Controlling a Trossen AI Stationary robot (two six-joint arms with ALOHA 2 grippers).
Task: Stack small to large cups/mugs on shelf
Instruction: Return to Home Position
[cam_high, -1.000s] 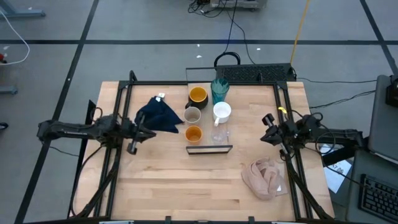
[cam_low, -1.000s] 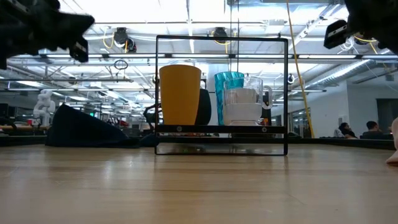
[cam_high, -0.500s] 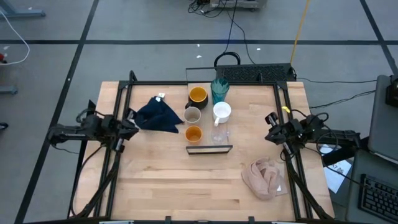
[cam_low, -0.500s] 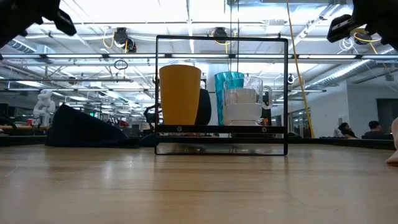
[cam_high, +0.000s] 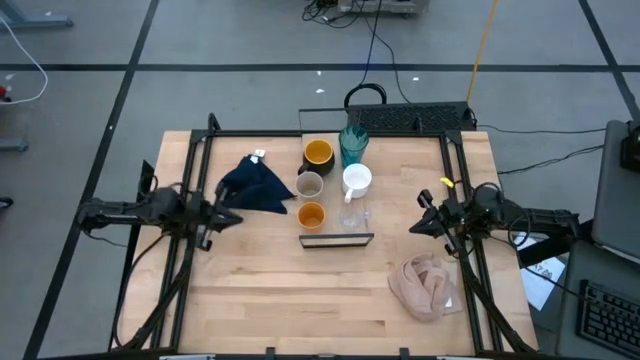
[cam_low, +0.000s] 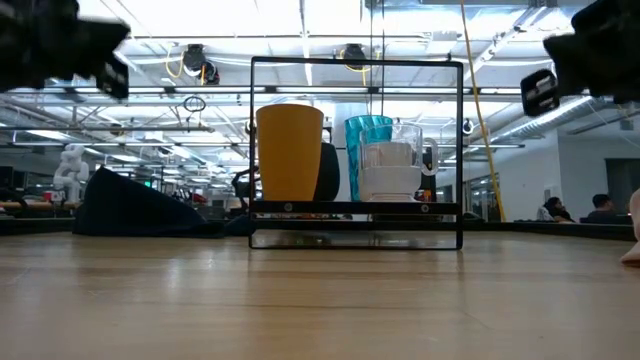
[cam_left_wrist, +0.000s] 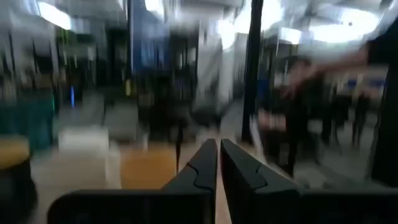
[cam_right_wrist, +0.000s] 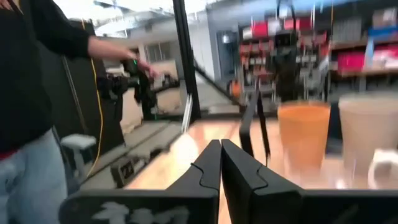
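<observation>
Six cups stand on the shelf (cam_high: 337, 240) at the table's middle. At the back are a black mug with an orange inside (cam_high: 318, 153) and a teal tumbler (cam_high: 352, 145). In the middle are a grey-beige cup (cam_high: 309, 185) and a white mug (cam_high: 357, 180). At the front are an orange cup (cam_high: 312, 214) and a clear glass (cam_high: 355, 215). My left gripper (cam_high: 236, 215) hovers shut to their left, beside the navy cloth. My right gripper (cam_high: 413, 228) hovers shut to their right. Their wrist views show shut fingertips, left (cam_left_wrist: 219, 155) and right (cam_right_wrist: 221, 155), with nothing between them.
A navy cloth (cam_high: 255, 187) lies left of the shelf and a pink-beige cloth (cam_high: 428, 283) at the near right. A thin black wire frame (cam_low: 355, 62) stands over the shelf. A person in a dark sleeve (cam_right_wrist: 37, 56) stands beyond the table.
My left gripper drew back toward the table's left edge and rose, then came out again toward the cups and sank. My right gripper has tipped down toward level and come lower, its tip nearer the shelf. The cups have stayed put.
</observation>
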